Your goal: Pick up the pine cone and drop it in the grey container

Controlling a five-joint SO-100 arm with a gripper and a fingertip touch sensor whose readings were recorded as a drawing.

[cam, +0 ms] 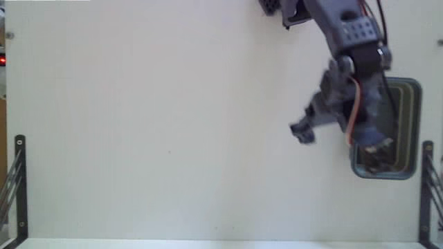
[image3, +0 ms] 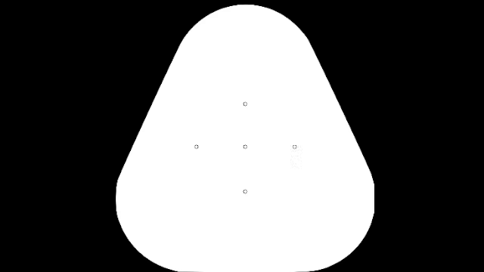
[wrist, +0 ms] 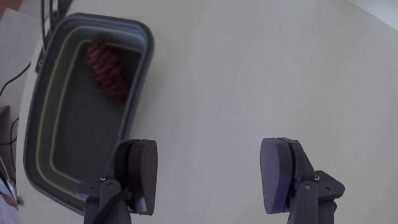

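Note:
The reddish-brown pine cone lies inside the grey container, at its far end in the wrist view. In the fixed view the container sits at the right edge of the table, and the arm covers its left part. The cone shows there only as a dim brownish patch near the container's lower end. My gripper is open with nothing between its fingers. It hangs over the bare table just beside the container's rim. In the fixed view the gripper spreads across the container's left rim.
The pale table stretches wide to the left of the container. Black metal brackets stand at the lower left and lower right table edges. A cable runs by the container's far side in the wrist view.

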